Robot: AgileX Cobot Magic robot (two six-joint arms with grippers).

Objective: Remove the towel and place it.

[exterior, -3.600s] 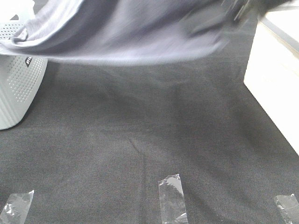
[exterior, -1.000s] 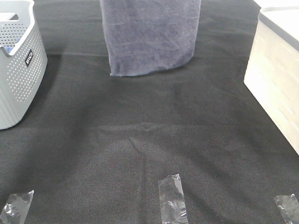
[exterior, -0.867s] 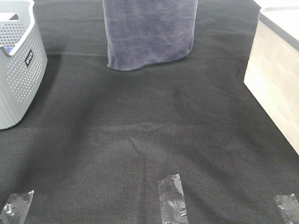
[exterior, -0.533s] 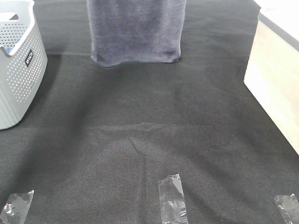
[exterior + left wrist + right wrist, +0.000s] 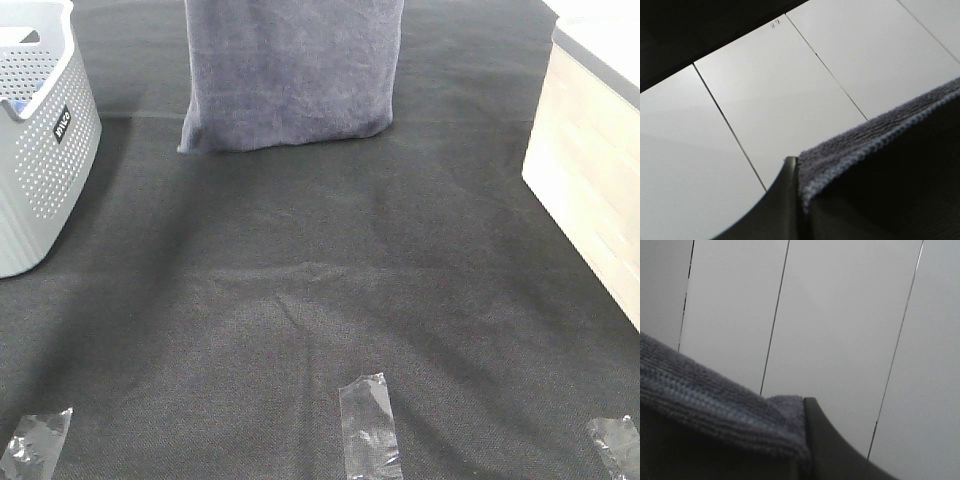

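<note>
The bluish-grey plush towel (image 5: 290, 75) hangs down from above the picture at the far middle of the table, its lower hem just over the black cloth. Both grippers are out of the exterior high view. In the left wrist view my left gripper (image 5: 799, 172) is shut on the towel's (image 5: 875, 135) stitched hem. My right gripper (image 5: 802, 440), seen in the right wrist view, is shut on another part of the towel (image 5: 705, 405). Both wrist cameras look up at pale wall panels.
A perforated white basket (image 5: 35, 140) stands at the left edge. A pale wooden box (image 5: 590, 170) with a dark rim lies along the right. Three clear tape strips (image 5: 370, 425) mark the near edge of the black table cloth (image 5: 320, 280).
The hanging towel has drifted left and swung slightly, its lower left corner now reaching further left and a little lower. Both grips have held.
</note>
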